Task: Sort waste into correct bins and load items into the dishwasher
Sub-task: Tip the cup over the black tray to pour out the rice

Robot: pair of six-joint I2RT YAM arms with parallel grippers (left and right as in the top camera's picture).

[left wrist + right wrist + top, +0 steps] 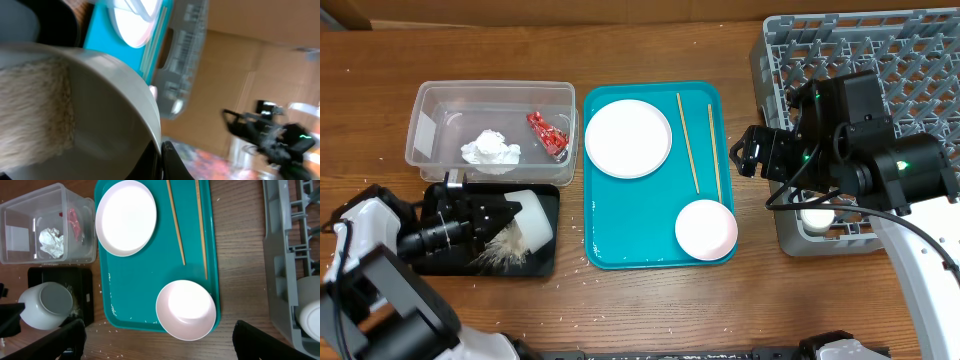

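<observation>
My left gripper (510,212) is shut on the rim of a white bowl (532,218), tipped on its side over the black tray (545,262); rice (502,250) spills from it. In the left wrist view the fingers (162,160) pinch the bowl wall (110,100) with rice (35,110) inside. The clear tub (425,140) holds the tissue wad (488,149) and the red wrapper (549,133). The plate (628,138), two chopsticks (687,140) and a second bowl (706,228) lie on the teal tray. My right gripper (745,155) is open and empty near the tray's right edge.
The grey dish rack (920,50) stands at the right under my right arm, with a white cup (817,216) in its near left corner. Loose rice grains lie on the teal tray (130,295) and on the wood in front of it.
</observation>
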